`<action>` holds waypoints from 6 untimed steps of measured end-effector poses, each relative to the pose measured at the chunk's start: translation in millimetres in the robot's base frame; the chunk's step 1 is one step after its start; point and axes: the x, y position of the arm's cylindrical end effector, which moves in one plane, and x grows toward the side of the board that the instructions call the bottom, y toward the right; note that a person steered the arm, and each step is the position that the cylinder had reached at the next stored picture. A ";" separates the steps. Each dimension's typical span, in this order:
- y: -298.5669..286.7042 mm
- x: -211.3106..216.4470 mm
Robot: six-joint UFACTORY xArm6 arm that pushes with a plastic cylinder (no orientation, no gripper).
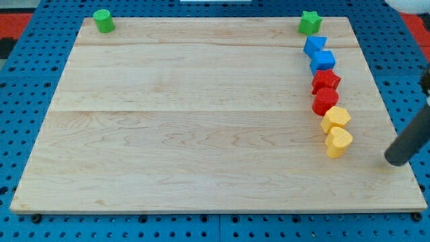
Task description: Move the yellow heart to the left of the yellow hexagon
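The yellow heart (338, 142) lies near the right edge of the wooden board (201, 121), just below and touching the yellow hexagon (336, 119). My tip (395, 161) is the lower end of a dark rod coming in from the view's right; it rests on the board to the right of the yellow heart and slightly lower, a clear gap apart from it.
Above the hexagon a column runs up the right side: a red round block (325, 101), a red star (326, 81), a blue cube (323, 61), a blue block (314, 46) and a green star (309, 23). A green cylinder (103, 21) stands at the top left corner.
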 end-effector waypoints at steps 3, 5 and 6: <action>-45.6 -3.1; -97.2 -14.7; -101.9 -28.5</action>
